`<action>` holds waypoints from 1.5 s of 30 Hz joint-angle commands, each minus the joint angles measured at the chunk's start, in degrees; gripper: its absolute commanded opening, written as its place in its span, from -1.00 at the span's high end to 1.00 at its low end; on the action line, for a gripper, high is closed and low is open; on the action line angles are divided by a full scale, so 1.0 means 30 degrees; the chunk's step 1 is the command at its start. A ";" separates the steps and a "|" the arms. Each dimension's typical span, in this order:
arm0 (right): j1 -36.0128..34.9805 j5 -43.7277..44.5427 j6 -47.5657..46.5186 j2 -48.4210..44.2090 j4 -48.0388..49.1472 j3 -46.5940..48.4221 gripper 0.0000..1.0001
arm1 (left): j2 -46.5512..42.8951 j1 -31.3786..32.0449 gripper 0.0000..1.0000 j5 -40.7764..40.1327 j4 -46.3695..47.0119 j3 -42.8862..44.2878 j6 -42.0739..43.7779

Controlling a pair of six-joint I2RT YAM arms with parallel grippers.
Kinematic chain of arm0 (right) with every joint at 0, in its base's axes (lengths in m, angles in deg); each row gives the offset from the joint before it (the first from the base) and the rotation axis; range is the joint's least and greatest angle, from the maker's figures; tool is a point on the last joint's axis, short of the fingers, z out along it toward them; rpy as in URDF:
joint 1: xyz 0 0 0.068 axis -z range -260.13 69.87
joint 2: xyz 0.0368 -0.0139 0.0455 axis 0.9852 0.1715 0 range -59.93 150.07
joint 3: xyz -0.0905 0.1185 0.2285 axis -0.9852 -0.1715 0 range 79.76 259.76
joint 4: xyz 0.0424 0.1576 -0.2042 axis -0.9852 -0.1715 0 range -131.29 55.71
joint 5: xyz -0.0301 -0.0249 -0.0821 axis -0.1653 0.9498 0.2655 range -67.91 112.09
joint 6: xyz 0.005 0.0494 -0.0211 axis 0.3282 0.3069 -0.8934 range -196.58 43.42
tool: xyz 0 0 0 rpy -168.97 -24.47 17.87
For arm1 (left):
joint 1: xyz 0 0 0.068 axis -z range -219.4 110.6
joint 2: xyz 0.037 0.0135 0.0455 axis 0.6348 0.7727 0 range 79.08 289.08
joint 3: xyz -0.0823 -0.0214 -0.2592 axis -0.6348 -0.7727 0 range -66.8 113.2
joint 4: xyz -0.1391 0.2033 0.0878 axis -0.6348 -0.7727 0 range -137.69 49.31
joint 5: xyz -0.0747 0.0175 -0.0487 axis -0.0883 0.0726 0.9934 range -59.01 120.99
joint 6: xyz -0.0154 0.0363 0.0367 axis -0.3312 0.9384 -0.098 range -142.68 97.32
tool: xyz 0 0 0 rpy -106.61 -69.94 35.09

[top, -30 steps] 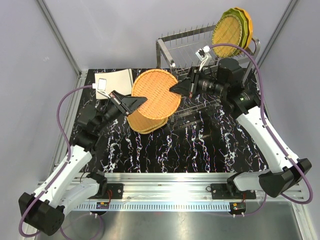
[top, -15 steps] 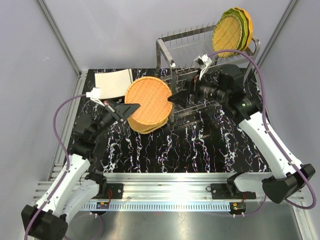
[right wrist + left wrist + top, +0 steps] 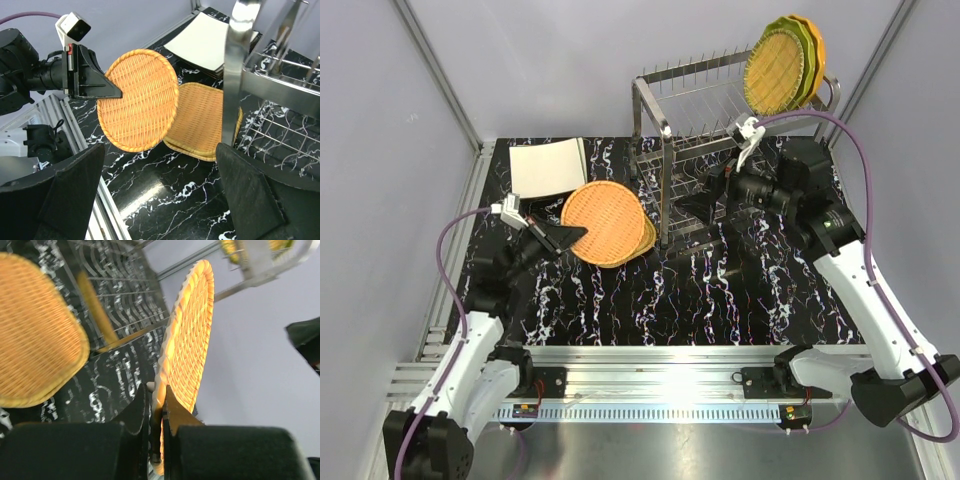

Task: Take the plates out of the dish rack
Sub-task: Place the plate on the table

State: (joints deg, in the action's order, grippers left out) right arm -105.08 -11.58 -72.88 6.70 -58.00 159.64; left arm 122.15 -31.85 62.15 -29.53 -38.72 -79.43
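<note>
Covering the work area is a black marble-patterned tabletop [image 3: 720, 290] with white veining, glossy enough to show glare in the right wrist view. Enclosure: pale grey-lilac walls [image 3: 520, 70] at left, back and right, slanted aluminium frame posts [image 3: 437, 75] at the back corners, a ribbed aluminium rail [image 3: 650, 385] along the near edge carrying both arm bases, and a brushed metal sheet [image 3: 670, 450] below it. Silver wire dish rack [image 3: 705, 120] stands at back centre-right of the tabletop. A group of round plates [image 3: 782, 62] (woven orange-tan in front, green and orange scalloped behind) stands on edge at the right end of its upper tier. Square cream plates [image 3: 548, 166] lie stacked flat at back left. Rounded-square woven orange-tan plates [image 3: 205, 120] lie flat on the tabletop just left of the rack's front post. Left gripper [image 3: 565, 235]: fingers pinched narrow on the rim of a round woven orange-tan plate [image 3: 603, 222], held tilted on edge over the left part of the flat woven stack; contact between the two cannot be told. Right gripper [image 3: 705, 205]: fingers spread wide, nothing between them, hovering high above the rack's lower tier, apart from the held plate.
</note>
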 commanded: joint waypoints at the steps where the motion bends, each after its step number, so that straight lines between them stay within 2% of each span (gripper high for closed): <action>1: 0.0464 0.0384 -0.0415 -0.0589 0.0079 -0.0258 -1.00 | 0.0758 -0.0407 1.00 0.1009 0.1492 -0.0187 0.0665; 11: 0.1460 0.0500 -0.0415 -0.1320 -0.0009 -0.0990 -0.99 | 0.3075 -0.1928 1.00 0.1538 0.2433 -0.1123 0.1222; 19: 0.2310 0.0764 -0.0444 -0.1819 -0.0155 -0.1400 -0.99 | 0.1201 -0.7698 1.00 0.0191 0.4980 -0.5807 -0.2639; 24: 0.2720 0.1174 -0.0765 -0.1878 -0.0038 -0.1372 -0.99 | 0.1668 -1.0275 1.00 -0.0686 0.5595 -0.6604 -0.3728; 30: 0.3159 0.1760 -0.0884 -0.1790 -0.0038 -0.1020 -1.00 | 0.4330 -1.1158 1.00 -0.1304 0.6939 -0.6400 -0.3788; 36: 0.3423 0.2317 -0.1059 -0.1849 -0.0067 -0.0698 -0.99 | 0.7814 -1.1540 1.00 -0.0690 0.9050 -0.5640 -0.3730; 45: 0.3688 0.2640 -0.1118 -0.1820 -0.0097 -0.0493 -0.99 | 1.1188 -1.1804 1.00 -0.0015 1.0079 -0.4437 -0.2676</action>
State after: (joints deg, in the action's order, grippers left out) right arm -94.47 -4.81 -75.35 2.31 -59.48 155.49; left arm 154.10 -66.84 59.83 -7.24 -54.98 -89.29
